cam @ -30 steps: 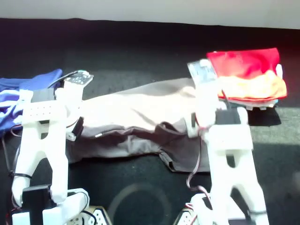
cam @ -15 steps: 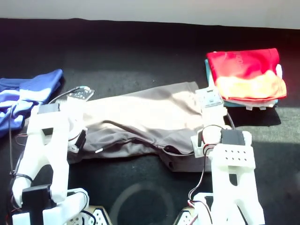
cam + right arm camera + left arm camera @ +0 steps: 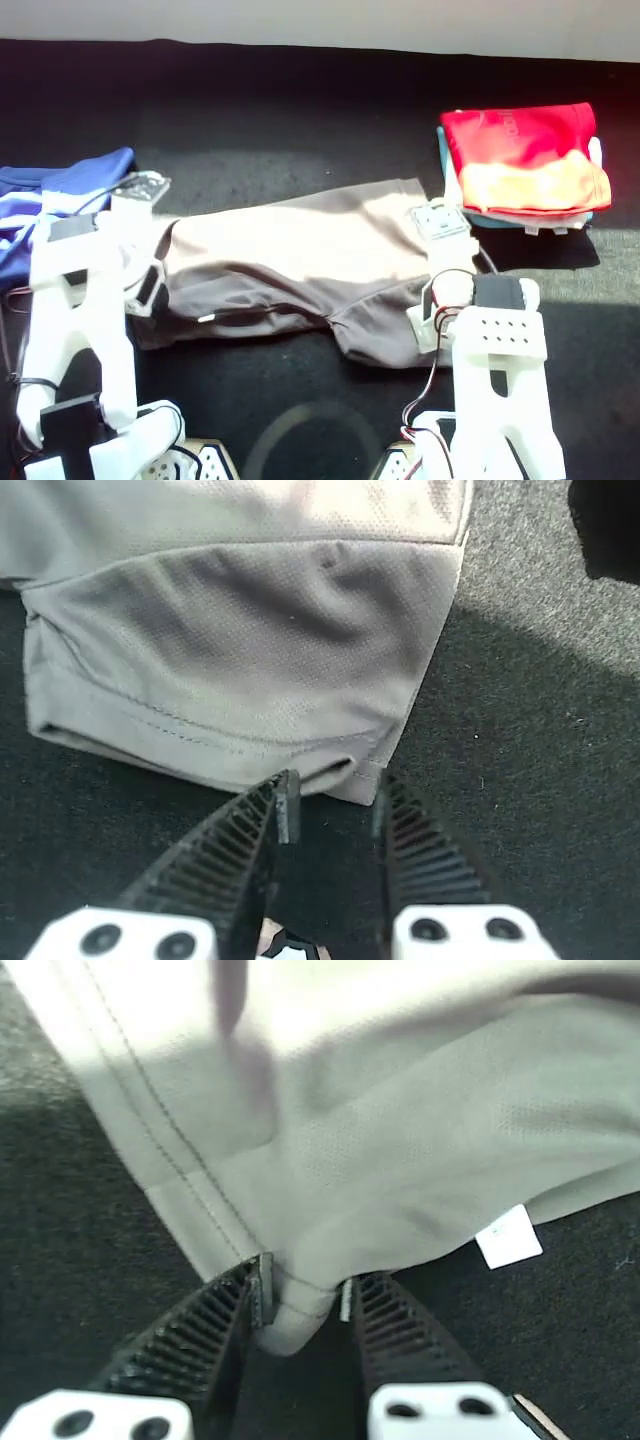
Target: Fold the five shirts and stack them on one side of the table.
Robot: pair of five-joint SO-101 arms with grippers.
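The grey shirt (image 3: 300, 260) lies spread out in the middle of the table (image 3: 300, 90). The left gripper (image 3: 300, 1305) opens around a bump of its hem at the 9 o'clock end. The right gripper (image 3: 333, 805) sits at the 5 o'clock corner with its jaws apart. The hem looks just at the tips, maybe not caught. It should push in a bit, then bite, so both ends lift together. The folded pile (image 3: 525, 165) sits at 2 o'clock.

Left end effector (image 3: 300, 1302) opening, right (image 3: 335, 805) spread.
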